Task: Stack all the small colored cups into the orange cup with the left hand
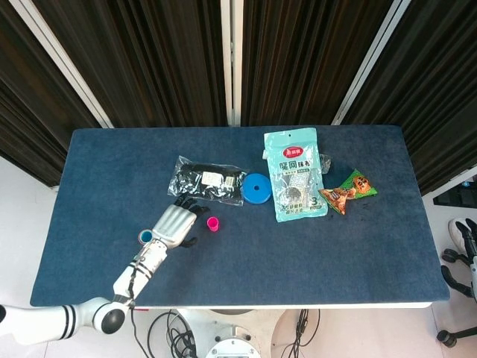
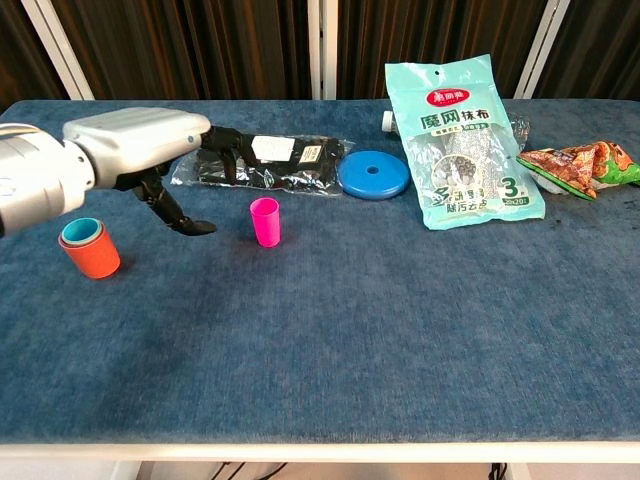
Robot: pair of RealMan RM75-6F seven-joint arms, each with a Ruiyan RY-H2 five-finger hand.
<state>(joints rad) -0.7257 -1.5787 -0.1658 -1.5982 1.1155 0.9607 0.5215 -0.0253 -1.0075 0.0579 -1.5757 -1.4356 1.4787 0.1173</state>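
The orange cup (image 2: 90,254) stands at the table's left with a teal cup (image 2: 80,231) nested inside it; from the head view only the teal rim (image 1: 146,236) shows beside my arm. A small pink cup (image 2: 265,221) (image 1: 213,224) stands upright alone, right of the stack. My left hand (image 2: 150,145) (image 1: 174,221) is open, fingers spread and holding nothing, between the stack and the pink cup, with its fingertips just left of that cup. My right hand is partly in view at the head view's right edge.
A black item in a clear bag (image 2: 262,158) lies behind the hand. A blue disc (image 2: 373,174), a large green packet (image 2: 463,140) and a snack bag (image 2: 580,166) lie to the right. The blue cloth (image 2: 350,340) runs to the front edge.
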